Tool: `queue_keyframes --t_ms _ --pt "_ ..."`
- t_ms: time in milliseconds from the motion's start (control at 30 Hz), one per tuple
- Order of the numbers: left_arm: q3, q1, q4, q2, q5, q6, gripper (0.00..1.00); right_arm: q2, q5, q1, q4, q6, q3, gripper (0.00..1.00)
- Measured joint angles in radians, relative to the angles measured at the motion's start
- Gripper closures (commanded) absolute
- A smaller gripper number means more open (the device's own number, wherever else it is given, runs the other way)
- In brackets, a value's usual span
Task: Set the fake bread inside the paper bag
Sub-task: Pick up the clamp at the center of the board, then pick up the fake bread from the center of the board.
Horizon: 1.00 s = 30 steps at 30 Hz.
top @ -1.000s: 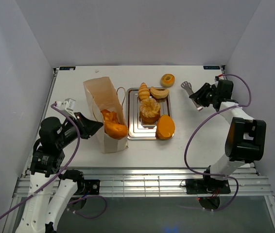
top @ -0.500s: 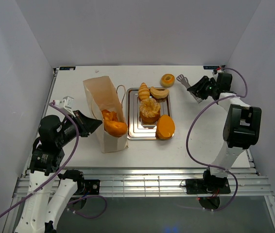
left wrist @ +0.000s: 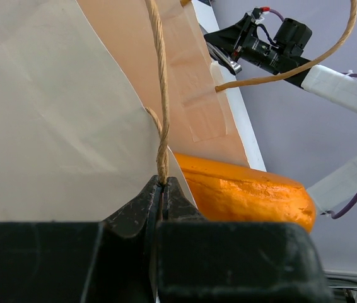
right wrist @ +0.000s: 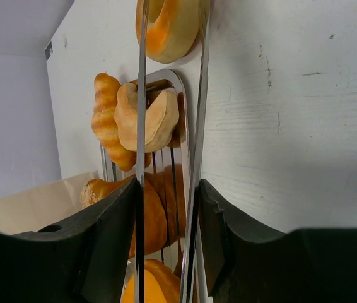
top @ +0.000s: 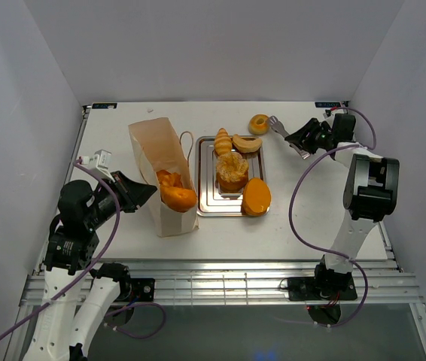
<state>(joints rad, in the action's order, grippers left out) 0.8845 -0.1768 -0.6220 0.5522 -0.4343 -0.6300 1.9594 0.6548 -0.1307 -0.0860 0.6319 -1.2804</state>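
Observation:
The paper bag [top: 164,162] stands left of the tray, with long fake bread [top: 177,194] sticking out of its mouth. My left gripper [top: 141,194] is shut on the bag's cord handle [left wrist: 159,95], pinched at the fingertips [left wrist: 161,183], with the bag wall [left wrist: 52,113] and an orange loaf [left wrist: 241,189] right behind. My right gripper [top: 303,139] holds metal tongs [top: 279,126]. In the right wrist view the tong arms [right wrist: 142,95] reach forward from the gripper [right wrist: 166,196] and straddle the bagel [right wrist: 169,25], which lies on the table [top: 258,123].
A silver tray [top: 205,203] holds a braided piece [top: 223,141], a cut roll [top: 247,143], a round roll [top: 232,169] and an orange loaf [top: 256,195] at its near right corner. White walls enclose the table on three sides.
My right gripper has swung the tongs left and further back, from open table to the bagel. The left gripper has stayed on the bag handle.

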Motion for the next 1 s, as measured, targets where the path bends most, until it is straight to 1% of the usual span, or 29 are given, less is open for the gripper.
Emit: queue_keyframes --t_ms 367,867,1000 --pt "0.001 0.000 -0.002 0.000 0.001 -0.007 1.00 0.044 0.029 0.000 -0.050 0.043 0.000 0.52" --pt "0.001 0.000 -0.002 0.001 0.001 -0.007 1.00 0.061 0.019 0.021 -0.047 0.044 0.000 0.50" --pt "0.001 0.000 0.000 0.004 0.001 -0.007 1.00 0.063 0.019 0.026 -0.048 0.043 -0.001 0.53"
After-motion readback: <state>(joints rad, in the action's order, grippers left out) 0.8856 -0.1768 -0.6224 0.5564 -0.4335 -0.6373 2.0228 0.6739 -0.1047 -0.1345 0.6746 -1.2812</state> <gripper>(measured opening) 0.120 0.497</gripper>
